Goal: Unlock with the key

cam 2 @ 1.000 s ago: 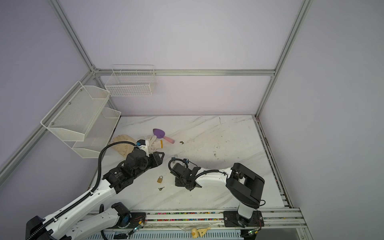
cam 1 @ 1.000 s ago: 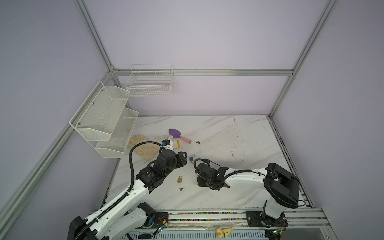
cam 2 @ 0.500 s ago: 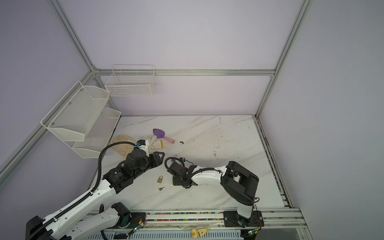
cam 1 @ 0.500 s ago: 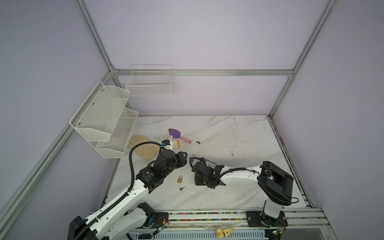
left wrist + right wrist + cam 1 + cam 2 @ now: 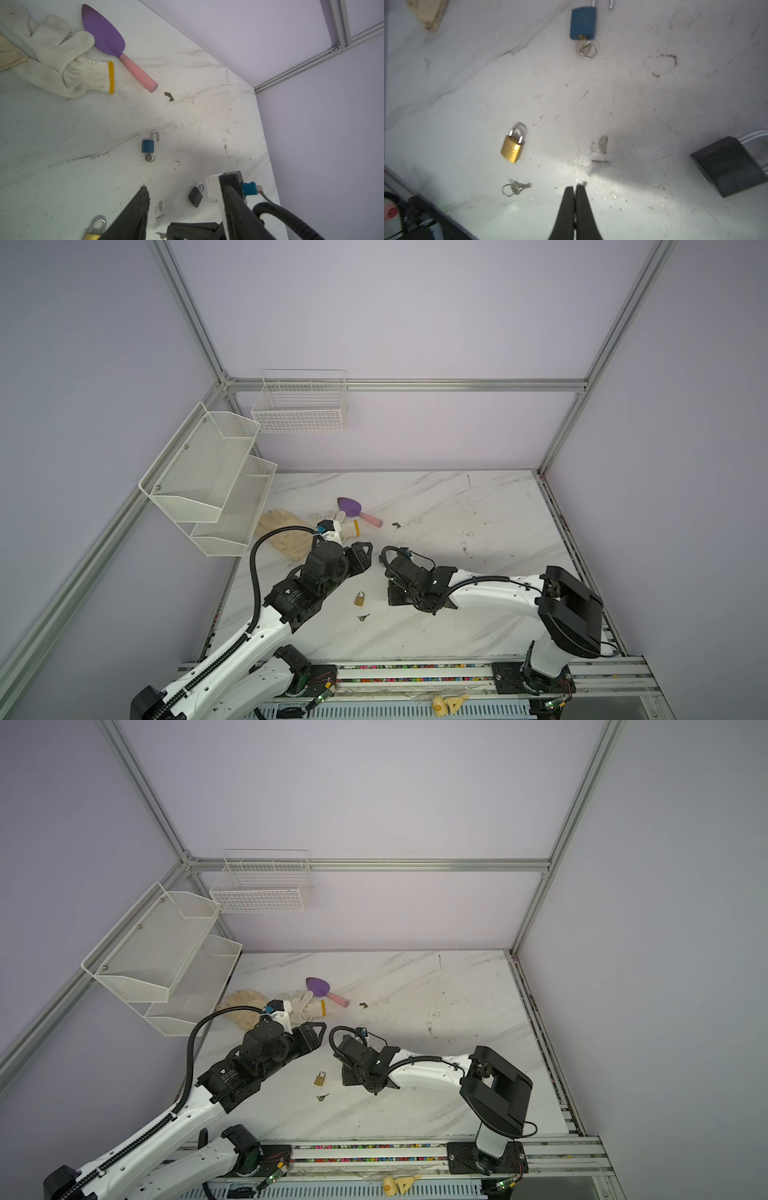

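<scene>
**Key not yet picked up; right fingers closed empty beside it**

The right gripper (image 5: 575,188) has its two fingers pressed flat together with nothing between them, tips low over the marble table (image 5: 633,116). The loose key (image 5: 520,187), on a small ring, lies flat on the table near those tips but apart from them. Just beyond it the brass padlock (image 5: 512,146) lies on its side, shackle seated in the body. In both top views the lock and key sit between the two arms. The left gripper (image 5: 185,187) hangs with its fingers spread and empty, and the brass padlock lies well below them.

Further out, a blue padlock (image 5: 148,145) lies with its shackle swung free and a key in its keyhole. A black padlock (image 5: 196,194), shackle shut, lies by the right arm. A white glove (image 5: 62,62) and a purple trowel (image 5: 104,31) lie toward the back.

The right gripper is rising from the table without the key, presumably the one for the brass padlock. Next, the right fingers would have to part, shift sideways over the key and close on its head. The key is thin and flat on a hard surface, so the tips must come right down, and the ring may let it swivel. The left gripper is too high to steady the lock.
</scene>
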`<move>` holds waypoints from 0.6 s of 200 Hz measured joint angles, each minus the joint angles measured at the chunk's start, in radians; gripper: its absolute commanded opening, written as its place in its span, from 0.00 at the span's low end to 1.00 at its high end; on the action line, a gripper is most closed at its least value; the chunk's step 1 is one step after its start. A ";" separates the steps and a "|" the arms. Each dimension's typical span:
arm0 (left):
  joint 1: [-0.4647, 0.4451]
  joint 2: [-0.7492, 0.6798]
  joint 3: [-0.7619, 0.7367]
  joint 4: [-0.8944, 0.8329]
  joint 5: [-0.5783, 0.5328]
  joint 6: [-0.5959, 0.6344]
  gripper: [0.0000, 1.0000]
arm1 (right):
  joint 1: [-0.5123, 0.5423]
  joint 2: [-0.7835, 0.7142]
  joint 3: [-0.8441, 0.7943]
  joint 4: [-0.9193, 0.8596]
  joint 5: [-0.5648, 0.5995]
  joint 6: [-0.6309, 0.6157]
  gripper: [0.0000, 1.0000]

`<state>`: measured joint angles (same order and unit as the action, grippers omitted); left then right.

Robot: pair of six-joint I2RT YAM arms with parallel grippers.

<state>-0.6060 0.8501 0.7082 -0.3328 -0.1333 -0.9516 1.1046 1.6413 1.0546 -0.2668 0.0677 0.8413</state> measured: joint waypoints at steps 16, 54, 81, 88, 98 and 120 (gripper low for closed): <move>0.012 -0.002 0.000 0.014 0.013 -0.049 0.62 | -0.018 -0.088 -0.002 0.027 -0.019 -0.003 0.00; 0.034 0.018 0.000 0.107 0.058 -0.202 0.62 | -0.122 -0.266 -0.001 0.101 -0.054 -0.016 0.00; 0.035 0.061 0.000 0.244 0.095 -0.319 0.62 | -0.196 -0.304 0.018 0.109 -0.085 -0.030 0.00; 0.035 0.078 -0.001 0.291 0.105 -0.348 0.62 | -0.216 -0.306 0.019 0.113 -0.097 -0.037 0.00; 0.035 0.100 -0.002 0.350 0.117 -0.372 0.63 | -0.240 -0.307 0.020 0.116 -0.112 -0.044 0.00; 0.035 0.150 -0.002 0.439 0.146 -0.404 0.63 | -0.274 -0.306 0.029 0.114 -0.132 -0.070 0.00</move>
<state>-0.5713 1.0000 0.7067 0.1062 0.0124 -1.3552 0.8307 1.3357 1.0832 -0.1532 -0.0647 0.7712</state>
